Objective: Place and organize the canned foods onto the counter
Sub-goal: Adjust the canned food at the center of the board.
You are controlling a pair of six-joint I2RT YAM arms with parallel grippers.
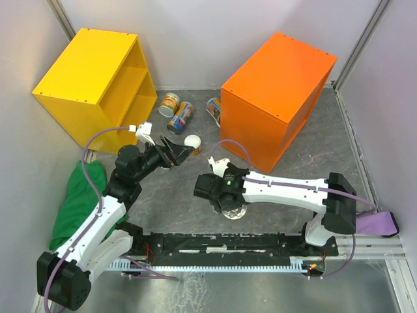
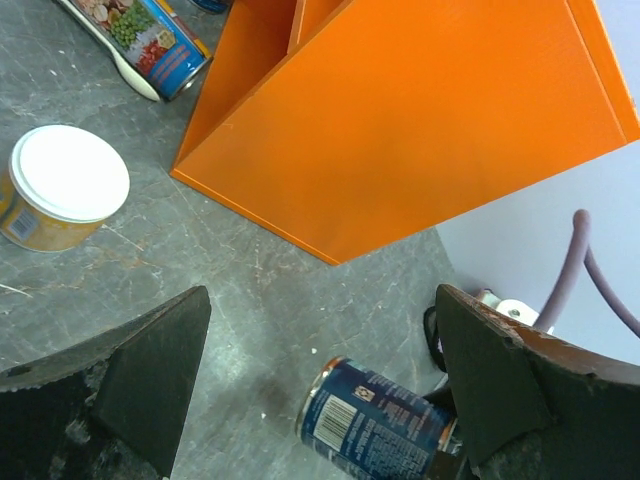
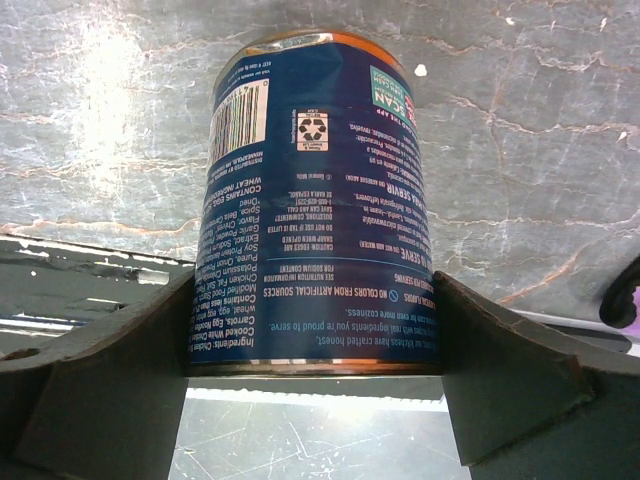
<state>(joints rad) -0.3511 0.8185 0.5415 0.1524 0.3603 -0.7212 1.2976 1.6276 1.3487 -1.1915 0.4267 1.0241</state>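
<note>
Fingers of our right gripper are squeezing a blue can from both sides. It is low by the grey table, in front of the orange counter. We cannot tell if it is touching the table. Fingers of our left gripper are standing wide apart, holding nothing, near a white-lidded can. Three more cans are sitting between the counter and the yellow cabinet. We are seeing a green cloth at the left.

Blue can: label print, upside down.
Between the right fingers: "NO COLORS FROM ARTIFICIAL SOURCES", "Ingredients:", a barcode, a recycling sign.
</note>
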